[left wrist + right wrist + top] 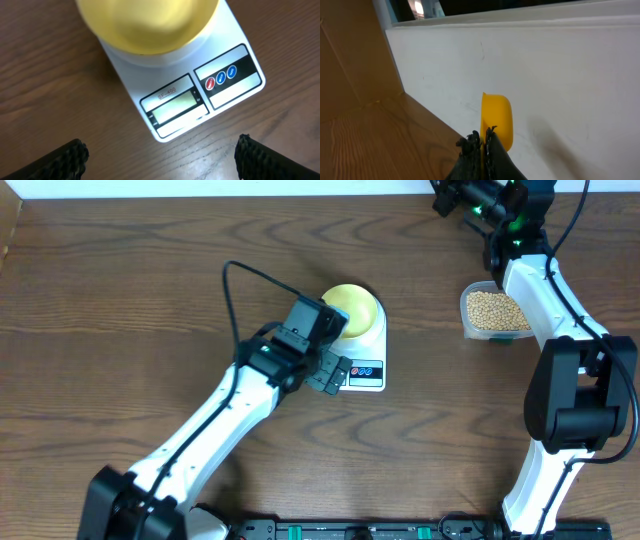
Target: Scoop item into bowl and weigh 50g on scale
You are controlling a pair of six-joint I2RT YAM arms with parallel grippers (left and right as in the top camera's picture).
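Here, scale point(366, 372) lengthwise far-to-near, display nearward, bowl point(358, 305) atop

Overhead: fixed above, facing straight down on the wooden table point(120, 300); distant enough to take in both arms, the scale point(368, 375), the bowl point(355, 308) and the clear tub point(464, 315) of beans point(492, 312).

Left wrist: close above the table, tilted steeply down past the left gripper point(160, 160); frames the scale's display end and the bowl's near rim, both shared with overhead.

Right wrist: raised, near level, facing a white wall point(560, 75) past the right gripper point(483, 137) and a yellow scoop point(497, 117); shares only the tabletop with overhead.
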